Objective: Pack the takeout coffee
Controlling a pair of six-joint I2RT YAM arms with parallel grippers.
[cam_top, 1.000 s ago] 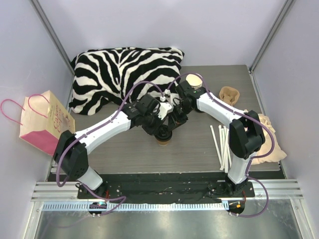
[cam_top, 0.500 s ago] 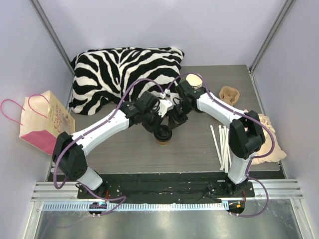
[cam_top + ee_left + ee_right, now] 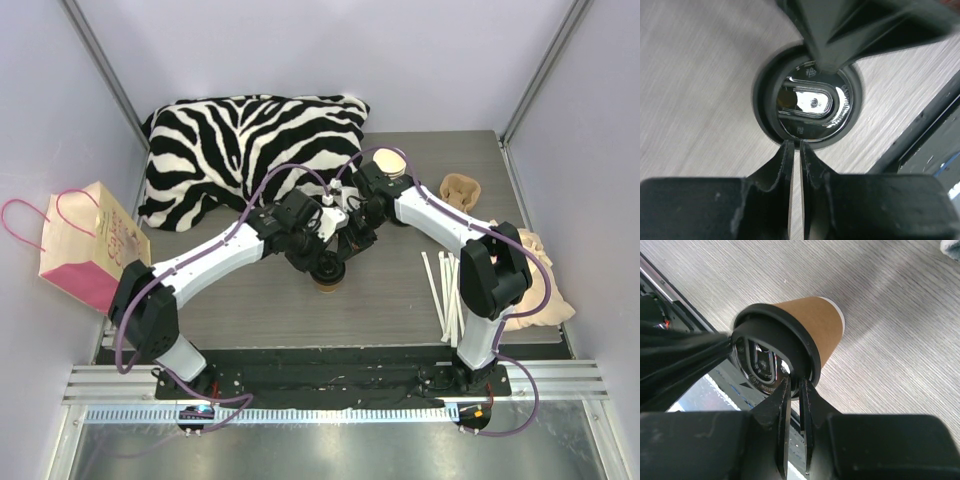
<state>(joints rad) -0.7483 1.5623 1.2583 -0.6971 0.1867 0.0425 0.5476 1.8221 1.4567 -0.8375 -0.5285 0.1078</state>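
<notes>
Two robot arms meet over one small cup near the middle of the top view. Far on the left, a pink and white paper bag (image 3: pixel 88 248) with pink string handles sits at the side of the grey table (image 3: pixel 250 300). In the upper left, a big zebra pillow (image 3: pixel 240 150) lies on the table. The white left arm reaches from the lower left up to the middle. The left gripper (image 3: pixel 795 146) has its two fingers pressed almost together, and they press on the thin edge of the black lid (image 3: pixel 812 102). The takeout coffee (image 3: pixel 329 276) is a brown paper cup with that lid on top. It stands upright on the table, just below the middle of the frame, right between the two grippers. The right gripper (image 3: pixel 795 385) comes from the other side. Its fingers are almost together too, and they press on the lid's edge across from the left one. Behind the right arm, in the upper middle, stands a stack of paper cups (image 3: pixel 391 163). Further right lies a brown cardboard piece (image 3: pixel 460 188). Lower on the right, some white straws (image 3: pixel 445 290) lie side by side, near a crumpled beige cloth (image 3: pixel 545 285) at the right edge.
</notes>
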